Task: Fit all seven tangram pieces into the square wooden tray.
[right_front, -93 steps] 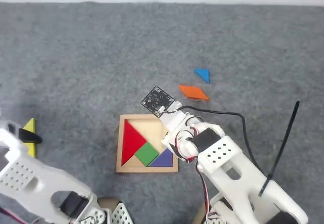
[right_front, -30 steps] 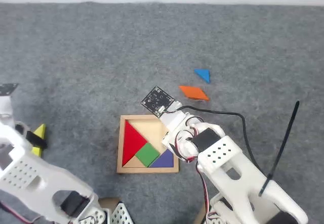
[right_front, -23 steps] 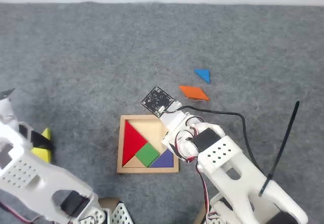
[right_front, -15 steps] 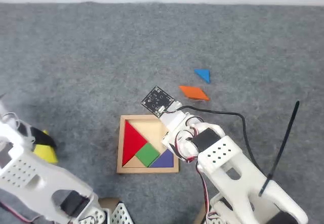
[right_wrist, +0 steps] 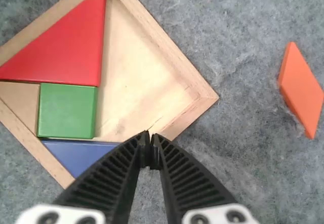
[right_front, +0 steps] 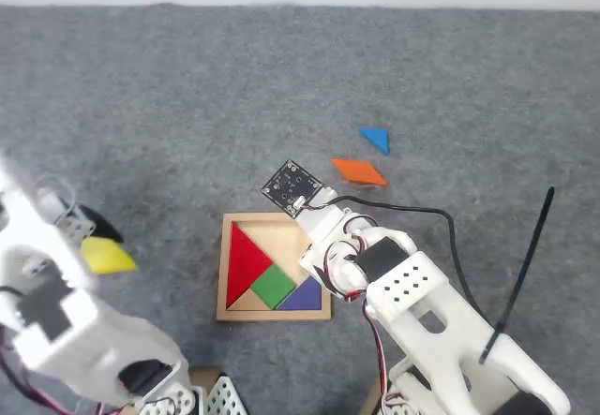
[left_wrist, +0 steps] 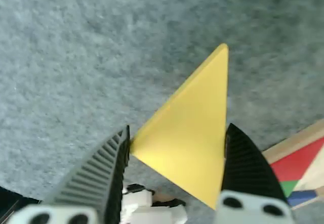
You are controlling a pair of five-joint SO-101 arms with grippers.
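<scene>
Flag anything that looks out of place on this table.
Nothing is damaged or spilled. Two pieces lie loose on the grey carpet, apart from the square wooden tray: the orange parallelogram and the small blue triangle. The left gripper holds the yellow triangle clear of the tray.

**Left gripper clamps a piece, right gripper is closed and holds nothing**

The left arm [right_front: 66,331] stands at the near left side of the table, and its wrist is turned toward the middle. The left gripper [left_wrist: 177,133] is closed around a yellow triangle [left_wrist: 190,143]; its two black fingers [left_wrist: 101,176] press on opposite edges of the piece. The right arm [right_front: 441,331] reaches from the near right side toward the middle, with the wrist bent downward. The right gripper [right_wrist: 150,145] points down, and its jaws meet at the tips with nothing between them.
</scene>
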